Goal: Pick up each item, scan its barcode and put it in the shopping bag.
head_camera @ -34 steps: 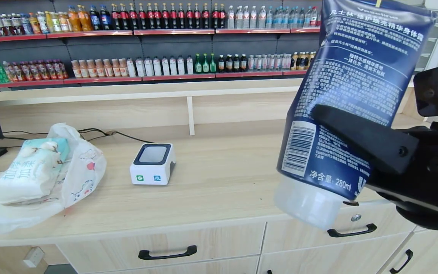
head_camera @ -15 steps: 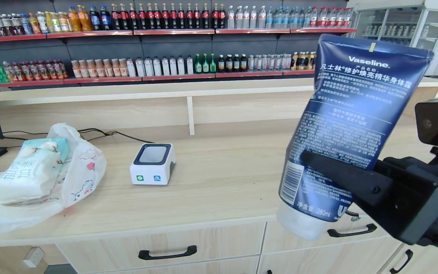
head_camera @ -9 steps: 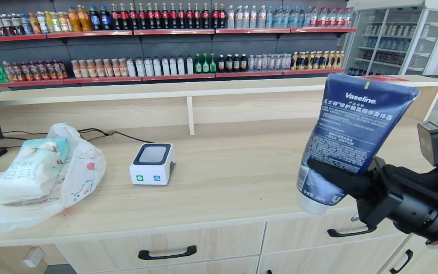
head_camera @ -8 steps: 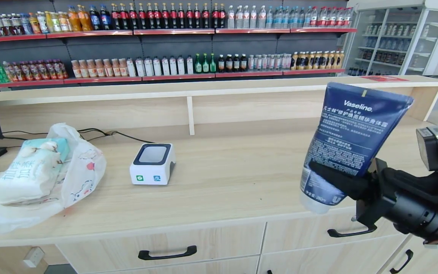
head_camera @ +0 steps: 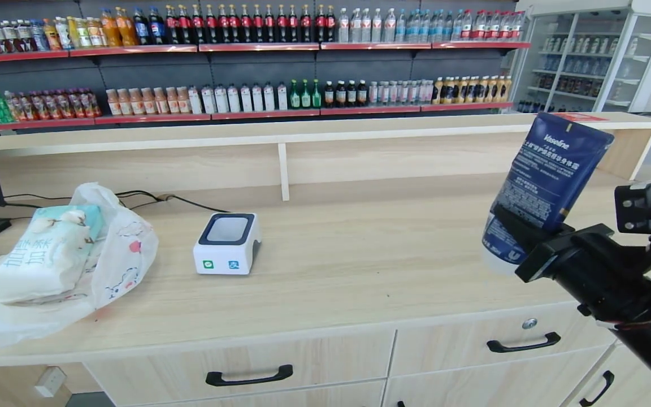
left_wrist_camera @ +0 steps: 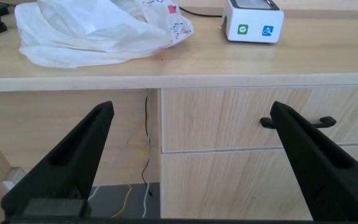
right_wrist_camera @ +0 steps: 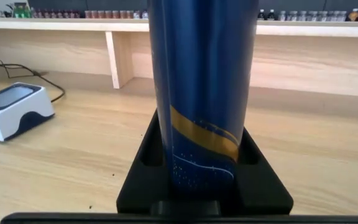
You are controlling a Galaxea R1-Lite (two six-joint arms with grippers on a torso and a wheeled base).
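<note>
Fingers (right_wrist_camera: 143, 168) of the right gripper (right_wrist_camera: 201, 134) clamp a blue lotion tube (head_camera: 551, 164), cap down, above the right end of the counter (head_camera: 331, 265); the left gripper (left_wrist_camera: 191, 111) stands wide open

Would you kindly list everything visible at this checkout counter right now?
Dark blue plastic lotion tube: one, blue, clear cap down, over counter's right end.
White box-shaped barcode scanner: one, white, dark top, mid-counter.
Thin plastic shopping bag: one, white, counter's left end.
Soft tissue pack: one, white and teal, inside bag.
Light wooden counter: one, pale, black-handled drawers below.
Bottle shelves: several, mixed colours, back wall.
Right hand: one, black, shut on tube.
Left hand: one, black, open, before the drawers.
</note>
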